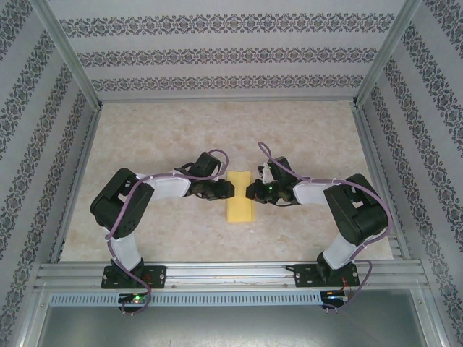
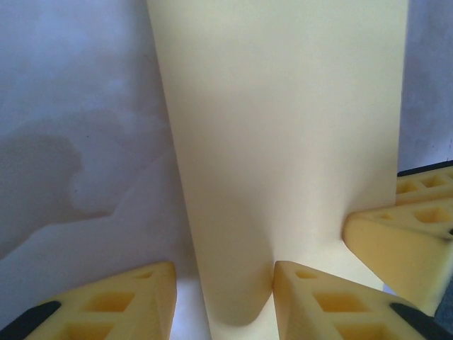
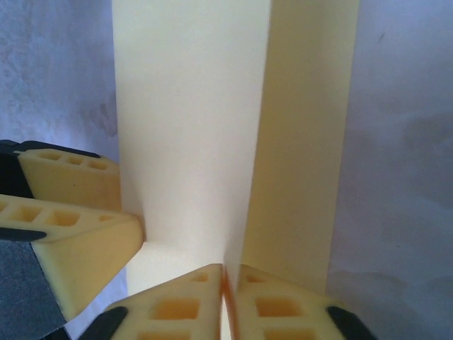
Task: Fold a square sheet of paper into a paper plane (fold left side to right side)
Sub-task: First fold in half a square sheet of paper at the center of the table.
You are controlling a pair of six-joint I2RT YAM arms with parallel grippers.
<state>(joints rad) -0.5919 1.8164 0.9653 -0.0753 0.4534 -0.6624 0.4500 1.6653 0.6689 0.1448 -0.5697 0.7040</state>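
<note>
1. Location of the work piece. The square sheet of paper [image 1: 239,206] lies near the middle of the worktop [image 1: 159,130], between my two hands. From above it reads as a narrow yellow strip, with its long side running away from my bases.

2. Left hand [image 1: 224,189]. It meets the strip from the left. In the left wrist view, the left hand [image 2: 223,273] stands released, with its two fingers apart. A rounded, curled edge of the sheet [image 2: 283,142] sits in the gap. That curl rests against one finger [image 2: 333,301]; the other finger [image 2: 113,304] stands clear of it, over bare worktop.

3. Right hand [image 1: 252,191]. It meets the strip from the right. In the right wrist view, the right hand [image 3: 225,273] is clenched. Its two fingertips are pressed together, with a thin raised layer of the sheet [image 3: 191,127] pinched between them. The free edge of that layer runs from that pinch up the length of the paper.

4. Proximity. The fingers of each hand appear at the edge of the other wrist view, close beside the paper.
</note>
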